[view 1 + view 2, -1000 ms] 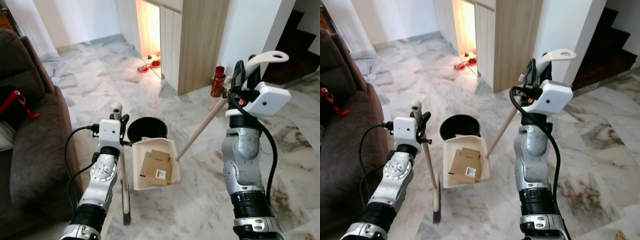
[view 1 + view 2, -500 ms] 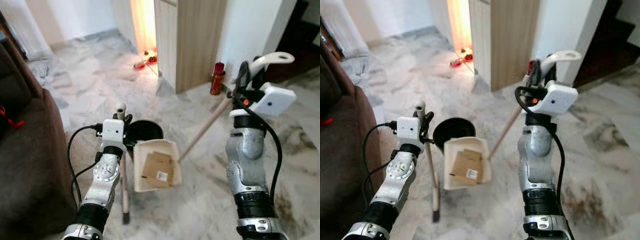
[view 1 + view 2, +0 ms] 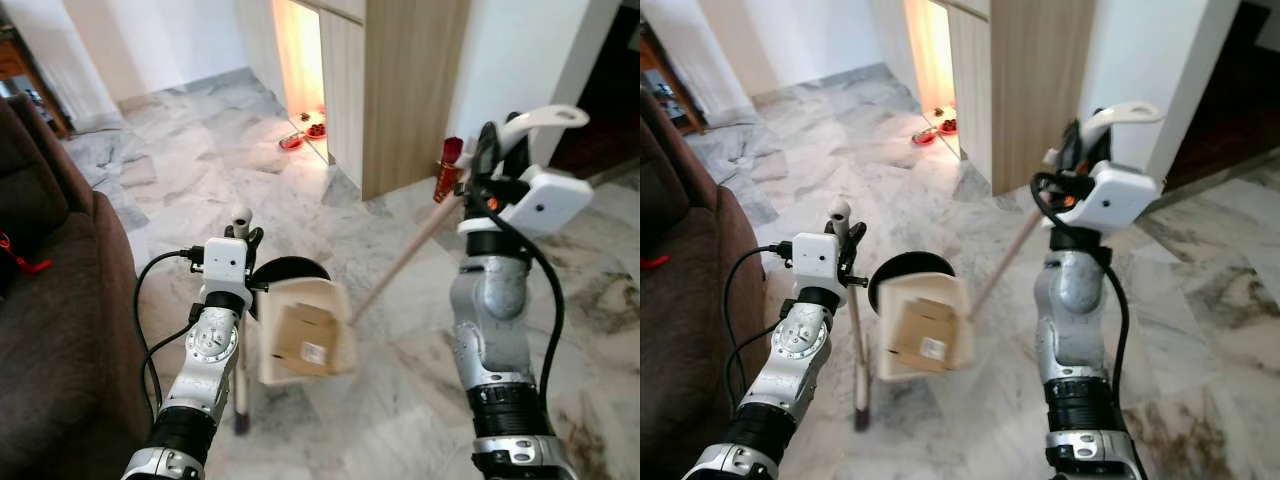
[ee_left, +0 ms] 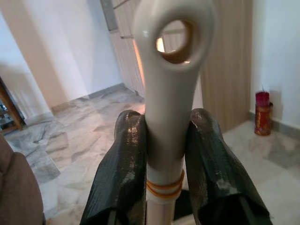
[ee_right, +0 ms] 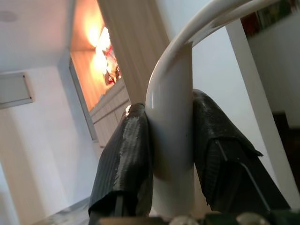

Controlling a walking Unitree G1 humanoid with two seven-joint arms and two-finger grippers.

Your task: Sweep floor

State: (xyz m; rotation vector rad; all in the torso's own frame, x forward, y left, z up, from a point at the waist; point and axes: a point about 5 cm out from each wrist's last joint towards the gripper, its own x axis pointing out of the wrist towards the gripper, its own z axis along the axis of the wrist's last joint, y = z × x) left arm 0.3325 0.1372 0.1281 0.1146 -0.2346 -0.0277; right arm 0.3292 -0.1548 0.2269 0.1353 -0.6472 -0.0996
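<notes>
- Compared with the frame one second earlier, we see the cream plastic long-handled dustpan (image 3: 305, 330) tipped up and blurred, its tray now partly covering the black round bin (image 3: 290, 272) behind it; part of the shift belongs to the camera, which has also moved.
- Our right hand (image 5: 171, 154) is clamped on the white looped grip at the top of the dustpan's wooden pole, one black finger on each side.
- Our left hand (image 4: 164, 154) is closed round the white eyelet-ended handle of the slim broom (image 3: 241, 330), which stands nearly upright with its bristles near the marble floor (image 3: 200, 170), just beside the dustpan.
- Inside the tray lies a flattened brown cardboard piece with a white label (image 3: 303, 338), resting against the tray's back.
- We judge the step in hand to be carrying the load over to the bin for emptying.
- Risks, as we judge them: the cardboard could slide out past the tray's lip if the tilt comes before the lip is over the bin; the tray's edge could strike and topple the bin; the long pole could swing toward the red cylindrical container (image 3: 446, 170) by the wooden cabinet (image 3: 405, 90).
</notes>
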